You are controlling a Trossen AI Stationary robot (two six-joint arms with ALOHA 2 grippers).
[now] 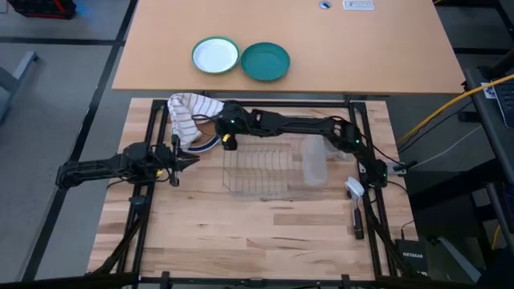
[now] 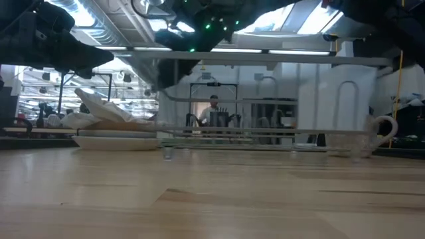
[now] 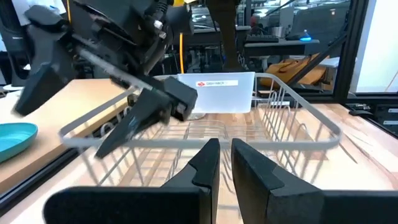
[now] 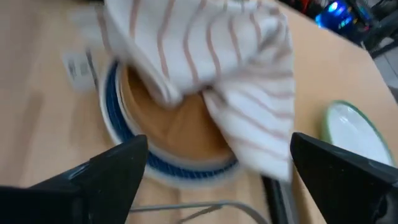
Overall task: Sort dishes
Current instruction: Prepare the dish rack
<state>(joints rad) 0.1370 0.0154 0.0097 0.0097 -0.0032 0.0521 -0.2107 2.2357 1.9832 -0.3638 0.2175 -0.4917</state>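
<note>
Plates [image 4: 171, 134] sit stacked beside the rack [image 1: 255, 170], half under a striped towel [image 4: 205, 56]; right claw [image 4: 211, 171] hovers wide above them, probably lining up a grab. Left claw [image 3: 224, 163] waits nearly shut, empty.

Wooden table [image 1: 241, 233] carries a wire rack [image 1: 255, 170], stacked plates [image 4: 171, 134] — a brush [image 1: 354, 197].

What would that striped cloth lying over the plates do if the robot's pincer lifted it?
The striped cloth lies in soft folds over the tan-brown plate, so it would probably sag and dangle, not hold shape. It looks thin and likely light. Draped over the stack, it might drag across the plate as it rises. The open right pincer hovers above it.
</note>
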